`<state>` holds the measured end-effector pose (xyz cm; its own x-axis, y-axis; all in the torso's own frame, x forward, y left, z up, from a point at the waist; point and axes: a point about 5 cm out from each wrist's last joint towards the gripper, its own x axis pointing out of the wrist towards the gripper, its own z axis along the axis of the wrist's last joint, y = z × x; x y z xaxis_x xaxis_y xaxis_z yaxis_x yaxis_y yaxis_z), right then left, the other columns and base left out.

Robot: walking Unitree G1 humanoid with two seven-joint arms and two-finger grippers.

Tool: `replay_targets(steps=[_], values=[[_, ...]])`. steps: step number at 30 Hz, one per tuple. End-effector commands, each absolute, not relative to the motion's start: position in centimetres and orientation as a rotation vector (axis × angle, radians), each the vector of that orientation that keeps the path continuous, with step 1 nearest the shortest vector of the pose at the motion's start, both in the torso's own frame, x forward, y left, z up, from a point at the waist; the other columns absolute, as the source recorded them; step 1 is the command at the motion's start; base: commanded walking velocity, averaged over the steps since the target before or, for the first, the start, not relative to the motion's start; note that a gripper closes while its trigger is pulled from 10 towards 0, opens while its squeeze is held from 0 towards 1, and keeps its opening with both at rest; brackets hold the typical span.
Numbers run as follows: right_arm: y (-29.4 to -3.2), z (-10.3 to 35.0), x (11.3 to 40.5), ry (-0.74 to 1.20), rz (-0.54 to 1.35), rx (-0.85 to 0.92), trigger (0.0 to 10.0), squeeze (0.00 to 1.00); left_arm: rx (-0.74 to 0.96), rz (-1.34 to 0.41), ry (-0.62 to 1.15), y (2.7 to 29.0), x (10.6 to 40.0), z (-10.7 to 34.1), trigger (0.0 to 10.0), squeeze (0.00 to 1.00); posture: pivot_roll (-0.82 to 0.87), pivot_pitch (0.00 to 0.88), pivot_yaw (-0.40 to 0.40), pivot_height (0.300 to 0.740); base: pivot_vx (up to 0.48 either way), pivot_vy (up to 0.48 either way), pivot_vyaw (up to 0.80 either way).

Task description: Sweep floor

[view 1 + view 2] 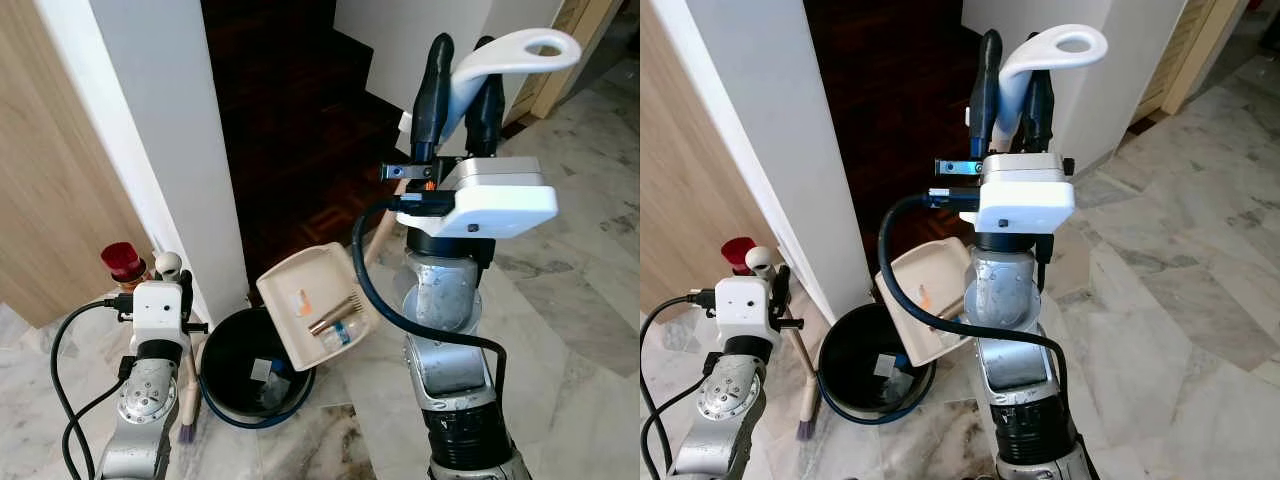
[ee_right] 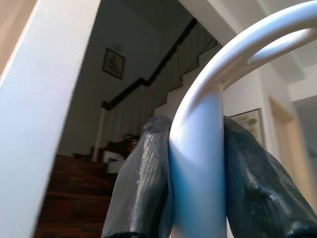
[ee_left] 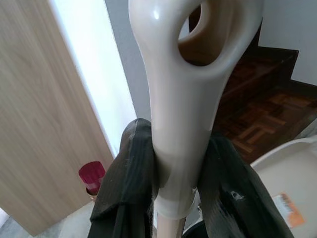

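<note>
Right tool [image 1: 462, 95]: at 1 o'clock, clamped on white looped dustpan handle [image 1: 515, 50].
Left tool [image 1: 176, 278]: at 8 o'clock, closed around cream broom handle [image 3: 185, 99].
Beige plastic dustpan [image 1: 315, 305]: tilted over round black bin [image 1: 235, 360].

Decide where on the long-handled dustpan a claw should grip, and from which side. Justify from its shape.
Grip the straight stem of the dustpan handle just under its loop, one finger on each side, coming from below as the right claw does. The loop flares wider than the stem, so it likely cannot slip through, and the pan hangs tilted over the black bin.
</note>
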<state>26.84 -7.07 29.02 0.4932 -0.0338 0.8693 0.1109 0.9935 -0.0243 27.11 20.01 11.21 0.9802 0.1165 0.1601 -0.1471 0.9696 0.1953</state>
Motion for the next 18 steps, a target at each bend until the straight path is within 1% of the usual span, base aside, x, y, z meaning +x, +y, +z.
replay_targets(steps=[1,11,16,18], values=[[-7.2,30.4,25.6,-1.125,-0.142,-0.067,10.0,0.0,0.239,0.121,-0.191,19.8,27.2,11.8,10.0,0.0,0.12,0.098,-0.052,0.74,0.0,0.0,0.0],[-6.6,30.5,25.3,-1.132,-0.129,-0.078,10.0,0.0,0.239,0.124,-0.191,19.9,27.2,11.8,10.0,0.0,0.12,0.102,-0.055,0.74,0.0,0.0,0.0],[-5.9,30.2,25.5,-1.078,-0.053,0.023,10.0,0.0,0.239,0.124,-0.192,19.9,27.2,11.8,10.0,0.0,0.12,0.103,-0.056,0.74,0.0,0.0,0.0],[-6.0,30.2,25.5,-1.078,-0.057,0.03,10.0,0.0,0.238,0.124,-0.192,19.8,27.2,11.8,10.0,0.0,0.12,0.103,-0.056,0.74,0.0,0.0,0.0]])
